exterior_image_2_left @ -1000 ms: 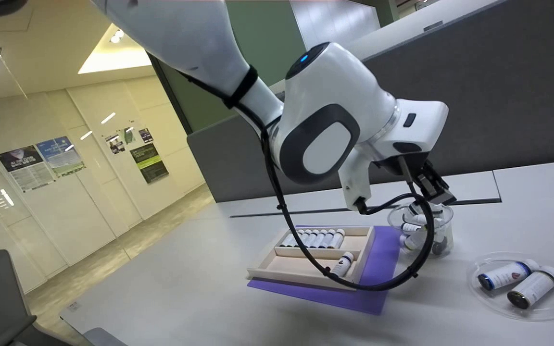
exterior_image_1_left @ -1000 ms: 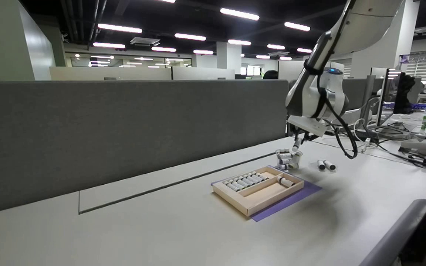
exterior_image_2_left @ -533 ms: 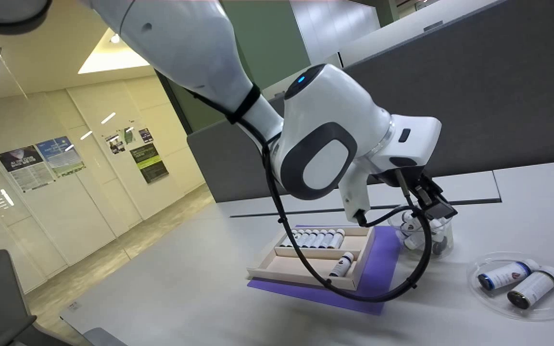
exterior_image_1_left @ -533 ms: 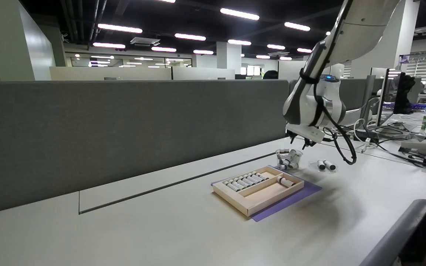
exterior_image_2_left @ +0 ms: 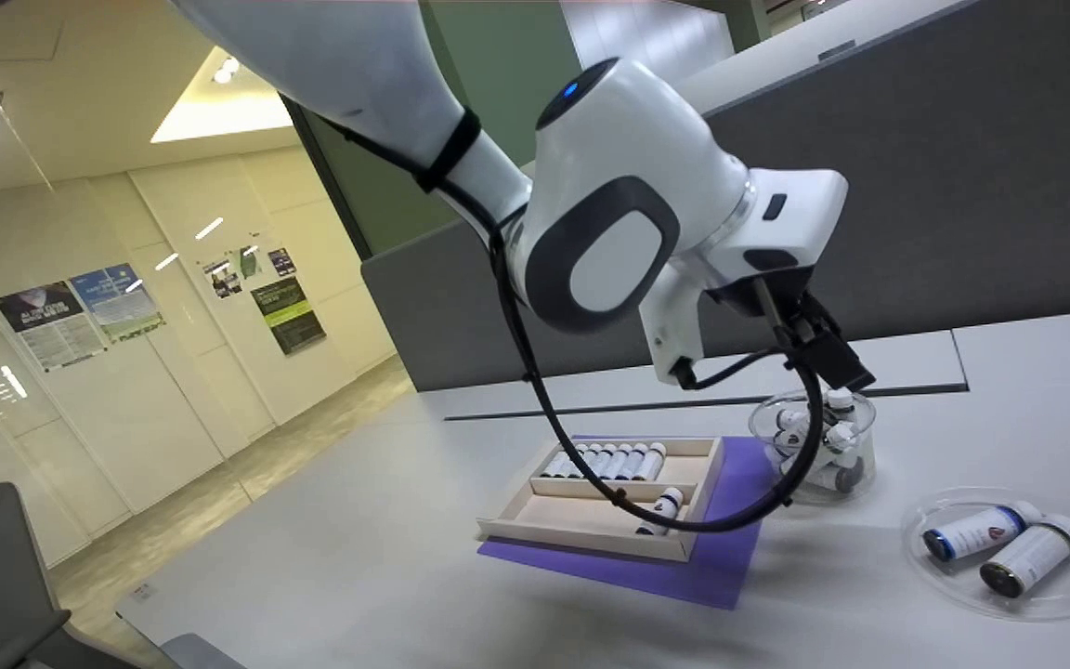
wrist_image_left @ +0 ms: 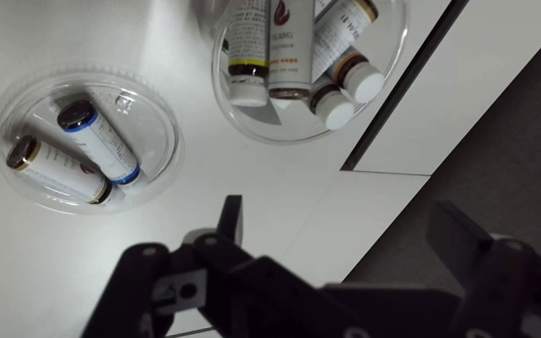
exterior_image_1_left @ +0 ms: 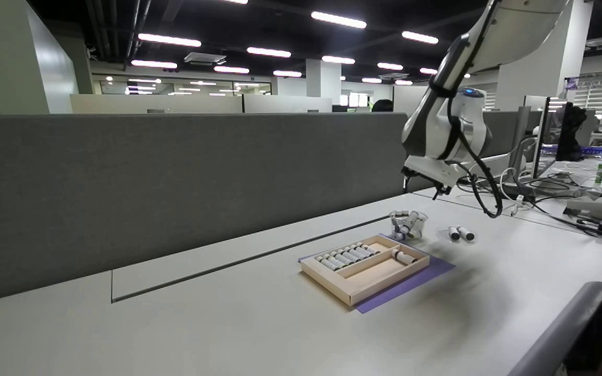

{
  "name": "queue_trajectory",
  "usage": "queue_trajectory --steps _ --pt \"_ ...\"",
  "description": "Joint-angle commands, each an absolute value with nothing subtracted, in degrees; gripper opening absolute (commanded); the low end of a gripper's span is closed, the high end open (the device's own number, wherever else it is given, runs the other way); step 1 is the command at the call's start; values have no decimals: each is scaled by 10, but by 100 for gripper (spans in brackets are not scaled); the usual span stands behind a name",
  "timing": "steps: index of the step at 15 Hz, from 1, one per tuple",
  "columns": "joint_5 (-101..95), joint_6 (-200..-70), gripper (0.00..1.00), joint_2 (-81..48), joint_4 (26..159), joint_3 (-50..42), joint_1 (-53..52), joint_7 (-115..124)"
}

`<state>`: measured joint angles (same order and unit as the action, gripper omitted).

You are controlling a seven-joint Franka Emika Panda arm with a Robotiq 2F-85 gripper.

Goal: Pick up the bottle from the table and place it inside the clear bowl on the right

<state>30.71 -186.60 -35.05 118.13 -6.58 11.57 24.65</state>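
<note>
The clear bowl (wrist_image_left: 289, 141) holds several white-labelled bottles; one bottle (wrist_image_left: 291, 51) with a flame mark lies on top, others lean with white caps up. Both exterior views show the bowl standing upright on the table behind the purple sheet. My gripper (wrist_image_left: 338, 204) is open wide, with nothing between its fingers (wrist_image_left: 230, 213). It hangs above the bowl and slightly toward the partition, as an exterior view (exterior_image_1_left: 420, 193) shows, apart from the bottles. A shallow clear dish (wrist_image_left: 169, 122) beside the bowl carries two more bottles, a blue-banded bottle (wrist_image_left: 106, 148) and a gold-banded bottle (wrist_image_left: 64, 173).
A wooden tray (exterior_image_2_left: 554, 511) with a row of small bottles and a single bottle in another compartment lies on a purple sheet (exterior_image_2_left: 702, 581). A dark partition (exterior_image_1_left: 175, 193) runs along the table's back edge. My cable (exterior_image_2_left: 535, 372) loops low beside my arm.
A second ago the jaws held a white bottle over the bowl. They have opened, and the bottle now rests among those in the bowl. The arm dipped, then rose above it.
</note>
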Motion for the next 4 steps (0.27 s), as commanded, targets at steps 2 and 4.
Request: queue_trajectory --steps 2,4 --pt "302 -1832 100 -313 1198 -59 127 236" --pt "302 -1824 100 -296 1211 -56 132 231"
